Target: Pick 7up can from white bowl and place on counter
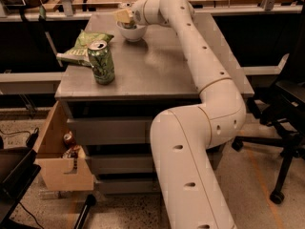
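The white bowl (132,33) stands at the far middle of the grey counter (157,66). My gripper (124,17) is at the end of the long white arm (190,46), right over the bowl's left rim and pointing nearly level. The 7up can is hidden behind the gripper and I cannot make it out.
A dark green patterned can (101,62) stands upright near the counter's front left. A green chip bag (83,49) lies behind it. A wooden drawer box (57,156) with small items hangs open at the lower left. A black office chair (286,109) is at the right.
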Motion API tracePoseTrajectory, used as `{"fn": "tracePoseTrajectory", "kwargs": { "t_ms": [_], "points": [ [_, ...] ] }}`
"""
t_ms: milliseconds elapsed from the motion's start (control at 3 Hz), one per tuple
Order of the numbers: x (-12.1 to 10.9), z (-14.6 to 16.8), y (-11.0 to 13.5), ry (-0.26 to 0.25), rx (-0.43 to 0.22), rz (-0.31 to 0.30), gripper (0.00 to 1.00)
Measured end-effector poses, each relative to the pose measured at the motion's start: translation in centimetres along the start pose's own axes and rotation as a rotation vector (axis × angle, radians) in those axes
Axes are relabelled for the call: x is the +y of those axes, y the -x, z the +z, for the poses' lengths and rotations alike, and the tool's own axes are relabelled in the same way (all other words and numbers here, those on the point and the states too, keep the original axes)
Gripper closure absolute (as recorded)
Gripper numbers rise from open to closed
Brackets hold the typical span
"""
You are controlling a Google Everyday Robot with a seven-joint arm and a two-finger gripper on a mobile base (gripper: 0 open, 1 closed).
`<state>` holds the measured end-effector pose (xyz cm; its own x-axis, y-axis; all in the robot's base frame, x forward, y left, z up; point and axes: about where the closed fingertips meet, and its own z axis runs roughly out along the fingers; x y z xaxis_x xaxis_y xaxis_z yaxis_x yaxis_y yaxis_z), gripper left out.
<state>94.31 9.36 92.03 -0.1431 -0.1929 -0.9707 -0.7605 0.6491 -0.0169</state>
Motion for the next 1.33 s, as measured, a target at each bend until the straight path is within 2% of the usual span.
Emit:
{"fn": "tracePoseTrajectory", "kwargs": {
  "t_ms": [333,667,1000,1333],
  "points": [
    [0.4,0.3,-0.2,0.018,-0.002,0.008,1.00],
    [0.1,-1.5,0.2,0.048,-0.027,0.051,1.00],
    [-1.4,-5.4,1.5,0.047,-0.049,0.081,1.00],
    [-2.8,-9.3,3.5,0.030,-0.074,0.085,1.00]
  ]
}}
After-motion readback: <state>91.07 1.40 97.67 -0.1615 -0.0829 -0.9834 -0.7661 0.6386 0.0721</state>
